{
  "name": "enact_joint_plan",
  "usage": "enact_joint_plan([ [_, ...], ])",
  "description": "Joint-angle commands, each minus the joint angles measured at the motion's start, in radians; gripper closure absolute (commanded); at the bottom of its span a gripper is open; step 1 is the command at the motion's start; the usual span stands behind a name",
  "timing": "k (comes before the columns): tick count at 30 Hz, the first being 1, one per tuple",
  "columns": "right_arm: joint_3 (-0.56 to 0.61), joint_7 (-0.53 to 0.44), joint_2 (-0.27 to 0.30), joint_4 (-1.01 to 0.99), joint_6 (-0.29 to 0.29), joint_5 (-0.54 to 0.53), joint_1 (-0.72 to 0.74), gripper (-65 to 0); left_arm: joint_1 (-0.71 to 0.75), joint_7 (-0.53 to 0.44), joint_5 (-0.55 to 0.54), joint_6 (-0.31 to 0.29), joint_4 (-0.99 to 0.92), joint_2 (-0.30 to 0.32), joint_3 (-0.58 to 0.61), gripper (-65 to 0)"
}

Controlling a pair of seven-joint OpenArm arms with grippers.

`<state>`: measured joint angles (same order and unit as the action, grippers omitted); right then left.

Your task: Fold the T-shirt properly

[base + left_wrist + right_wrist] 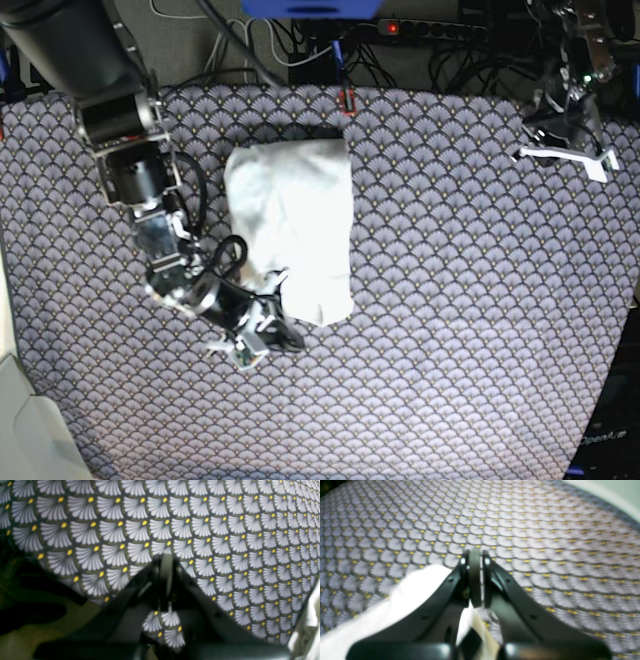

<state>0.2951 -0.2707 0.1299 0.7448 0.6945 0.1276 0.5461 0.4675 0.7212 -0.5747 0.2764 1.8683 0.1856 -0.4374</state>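
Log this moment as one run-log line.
task: fold T-shirt | T-shirt: folded white bundle on patterned cloth | right gripper: shut, at bundle's near corner | left gripper: shut, away from shirt

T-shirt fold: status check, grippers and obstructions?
Left gripper shut, parked at the table's far corner. Right gripper shut, empty, beside the T-shirt's near corner. T-shirt folded into a white rectangle on the patterned tablecloth. Nothing in the way.

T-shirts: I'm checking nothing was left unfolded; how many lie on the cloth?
1: the T-shirt, folded white, lies left of centre in the base view, beside the right gripper.
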Motion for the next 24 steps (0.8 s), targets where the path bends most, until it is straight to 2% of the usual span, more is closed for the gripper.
enact_joint_plan([
  [1, -0.006, -0.003, 0.026, 0.069, -0.02, -0.023, 0.015, 0.0, 0.01, -0.018, -0.003, -0.002, 0.02, 0.016, -0.004, -0.3],
  [4, -0.009, 0.084, 0.099, 0.215, -0.045, -0.027, -0.048, 0.0, 0.027, -0.018, 0.0, -0.004, 0.044, 0.018, -0.005, -0.3],
  [7, -0.079, 0.149, 0.159, 0.361, -0.046, -0.027, -0.162, 0.0, 0.061, -0.018, 0.0, -0.004, 0.084, 0.036, -0.002, -0.3],
  [12, -0.264, 0.248, 0.198, 0.628, -0.042, -0.026, -0.419, 0.0, 0.109, -0.018, -0.009, -0.01, 0.115, 0.058, -0.001, -0.3],
  [13, -0.305, 0.268, 0.202, 0.683, -0.023, -0.024, -0.482, 0.0, 0.122, -0.018, -0.008, -0.032, 0.115, 0.058, -0.001, -0.3],
  [16, -0.412, 0.302, 0.195, 0.818, 0.004, -0.026, -0.636, 0.0, 0.165, -0.018, -0.001, -0.121, 0.115, 0.058, -0.001, -0.3],
  [19, -0.534, 0.313, 0.149, 0.964, 0.004, -0.027, -0.798, 0.0, 0.205, -0.018, -0.001, -0.203, 0.116, 0.051, -0.001, -0.3],
  [22, -0.624, 0.313, 0.101, 1.089, 0.004, -0.029, -0.952, 0.0, 0.222, -0.018, -0.001, -0.243, 0.116, 0.05, -0.001, -0.3],
  [24, -0.666, 0.31, 0.067, 1.136, 0.004, -0.029, -1.046, 0.0, 0.233, -0.021, 0.002, -0.245, 0.113, 0.05, 0.015, -0.3],
])
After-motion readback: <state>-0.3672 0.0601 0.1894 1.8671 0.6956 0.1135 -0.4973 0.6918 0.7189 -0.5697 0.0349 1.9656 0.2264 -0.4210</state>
